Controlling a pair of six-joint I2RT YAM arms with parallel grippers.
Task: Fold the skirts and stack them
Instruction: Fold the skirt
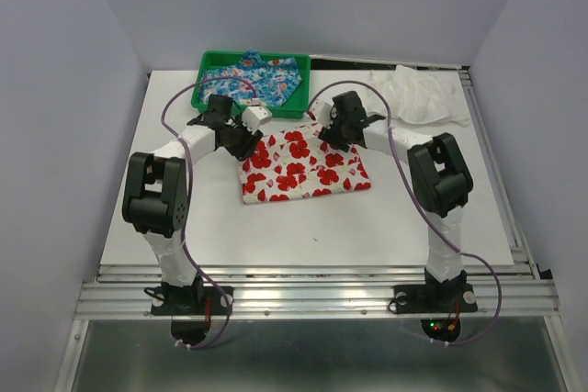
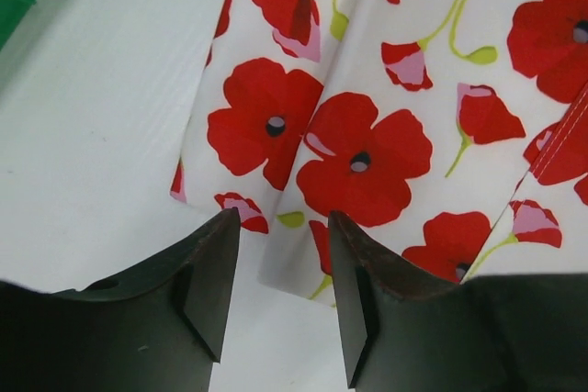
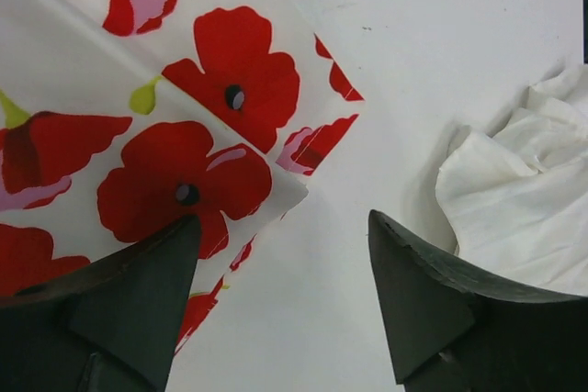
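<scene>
Folded flat mid-table (image 1: 184, 218): white red-flowered skirt (image 1: 303, 167); heaped in green tray (image 1: 198, 89) (just behind): blue floral skirt (image 1: 255, 78). Hovering over the folded skirt's far corners, left gripper (image 2: 280, 227) and right gripper (image 3: 283, 219), jaws apart, gripping nothing.

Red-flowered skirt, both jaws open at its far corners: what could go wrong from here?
The left jaws sit close over a layered edge of the red-flowered skirt; a low move could snag and unfold it.
The crumpled white cloth lies beside the right jaws and could get dragged.
The blue skirt is bunched in the green tray; its wall may hamper grasping.
</scene>
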